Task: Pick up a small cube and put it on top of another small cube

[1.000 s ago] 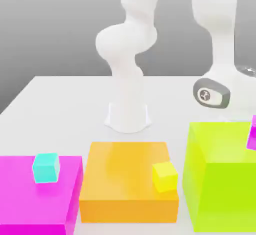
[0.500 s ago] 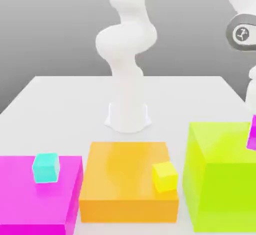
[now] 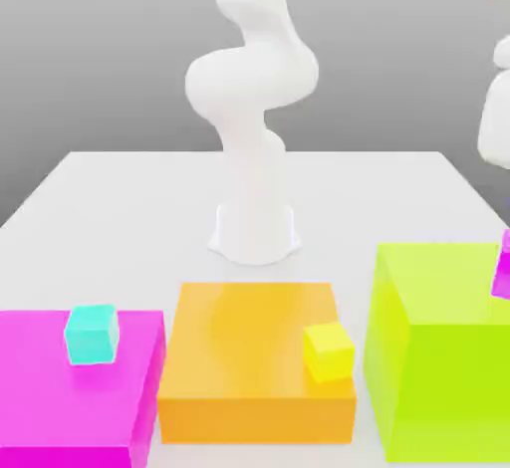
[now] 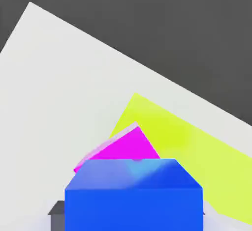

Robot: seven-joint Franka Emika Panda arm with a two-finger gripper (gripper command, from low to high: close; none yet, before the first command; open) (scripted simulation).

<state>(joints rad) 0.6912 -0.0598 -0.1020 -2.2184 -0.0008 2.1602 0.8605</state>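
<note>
One small magenta cube [image 3: 502,267] sits atop the lime block [image 3: 438,347].

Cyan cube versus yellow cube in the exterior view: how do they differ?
The cyan cube sits on the magenta block, well in from its edges; the yellow cube sits on the orange block, at the corner toward the exterior view's right. Both are small, about equal in size, and untouched.
</note>
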